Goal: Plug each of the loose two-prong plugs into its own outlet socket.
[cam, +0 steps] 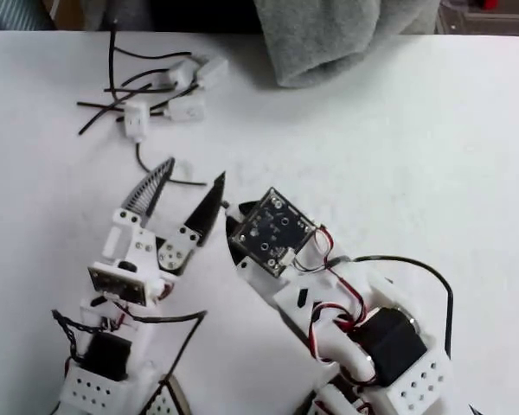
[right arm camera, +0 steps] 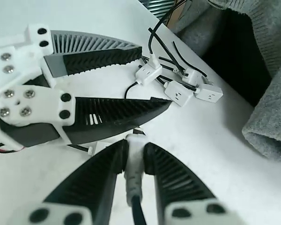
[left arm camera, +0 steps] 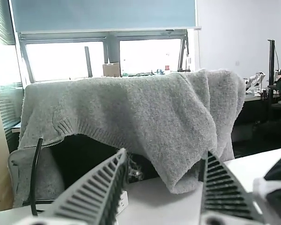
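right gripper (right arm camera: 136, 144) | jaws pinched on white plug (right arm camera: 133, 173), cord trailing back | left gripper (cam: 195, 170) | jaws wide, just beside plug | outlet sockets (right arm camera: 179, 95) apart from both

My high camera looks steeply down on the white table (cam: 432, 156) from well above. The left wrist camera faces level toward the draped grey knitted sweater (left arm camera: 131, 122); the right wrist camera, close and angled down, shares the white corded outlet sockets (right arm camera: 179, 97) with the high view.

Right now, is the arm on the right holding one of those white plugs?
Yes, the right gripper has its two fingers closed around a white plug.
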Robot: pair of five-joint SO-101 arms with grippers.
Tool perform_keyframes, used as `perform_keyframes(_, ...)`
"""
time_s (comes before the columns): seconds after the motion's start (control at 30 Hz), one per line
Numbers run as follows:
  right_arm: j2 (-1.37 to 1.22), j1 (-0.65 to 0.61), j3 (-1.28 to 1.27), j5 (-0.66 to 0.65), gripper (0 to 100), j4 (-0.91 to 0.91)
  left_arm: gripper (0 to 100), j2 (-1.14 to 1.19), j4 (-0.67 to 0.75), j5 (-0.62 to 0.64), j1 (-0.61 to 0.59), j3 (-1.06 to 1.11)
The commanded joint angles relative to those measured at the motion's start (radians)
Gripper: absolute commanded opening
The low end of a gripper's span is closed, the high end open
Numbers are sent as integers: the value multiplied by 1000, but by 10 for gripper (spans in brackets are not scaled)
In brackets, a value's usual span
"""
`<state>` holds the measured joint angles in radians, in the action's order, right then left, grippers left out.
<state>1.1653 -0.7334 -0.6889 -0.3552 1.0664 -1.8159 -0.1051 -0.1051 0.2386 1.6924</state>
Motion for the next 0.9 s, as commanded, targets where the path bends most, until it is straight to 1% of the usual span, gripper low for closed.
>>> perform_keyframes(0.0, 28, 36, 83, -8, 19, -7, 252, 7, -5, 5, 1, 2)
perform_keyframes(0.13, 19, 148, 110, -8, 19, -5, 252, 7, 2, 3, -15, -2)
perform_keyframes(0.2, -16, 211, 140, -8, 19, -1, 252, 7, 3, 11, -53, -12)
perform_keyframes(0.3, -124, 272, 187, 0, 19, 13, 252, 7, -5, 15, -114, -31)
perform_keyframes(0.37, -213, 291, 233, 3, 19, 36, 252, 8, -15, 44, -151, -31)
perform_keyframes(0.47, -338, 315, 311, 3, 19, 87, 252, 10, -91, 60, -200, -63)
perform_keyframes(0.6, -464, 364, 425, 3, 19, 171, 252, 30, -219, 60, -216, -129)
perform_keyframes(0.7, -529, 381, 494, 2, 19, 236, 252, 156, -270, 60, -216, -213)
perform_keyframes(0.8, -573, 378, 534, 2, 19, 280, 252, 406, -287, 60, -239, -351)
perform_keyframes(0.87, -590, 378, 551, 0, 19, 302, 252, 595, -330, 60, -248, -471)
